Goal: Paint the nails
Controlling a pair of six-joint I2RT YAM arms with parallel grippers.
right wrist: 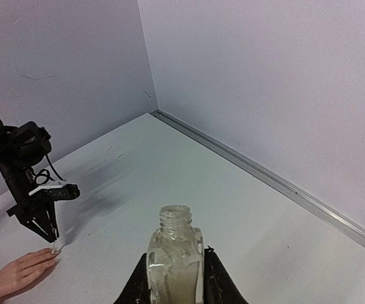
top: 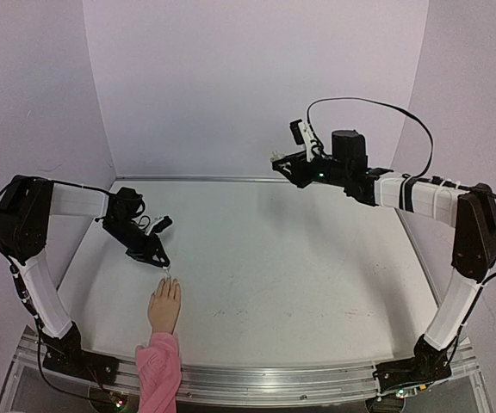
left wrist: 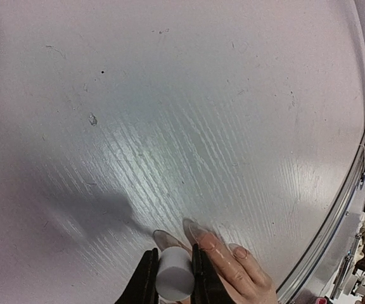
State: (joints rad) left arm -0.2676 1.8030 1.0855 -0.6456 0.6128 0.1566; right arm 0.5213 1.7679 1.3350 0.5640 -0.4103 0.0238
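Observation:
The flesh-coloured mannequin hand [top: 164, 307] lies near the table's front left, its pink sleeve [top: 158, 374] over the near edge. Its nails [left wrist: 239, 251] show faintly at the fingertips. My left gripper [left wrist: 173, 266] is shut on a white brush cap [left wrist: 173, 273], directly over the fingertips. In the top view the left gripper [top: 164, 268] tilts down, its tip just beyond the fingers. My right gripper [right wrist: 175, 278] is shut on an open clear bottle [right wrist: 175, 259] holding pale liquid. It is held up above the table's back right [top: 282, 159]. The brush itself is hidden under the cap.
White walls close in the table at the back and both sides, with a metal strip [right wrist: 277, 180] at the foot of the back wall. A metal rail [top: 300, 379] runs along the near edge. The left arm [right wrist: 24, 164] also shows in the right wrist view.

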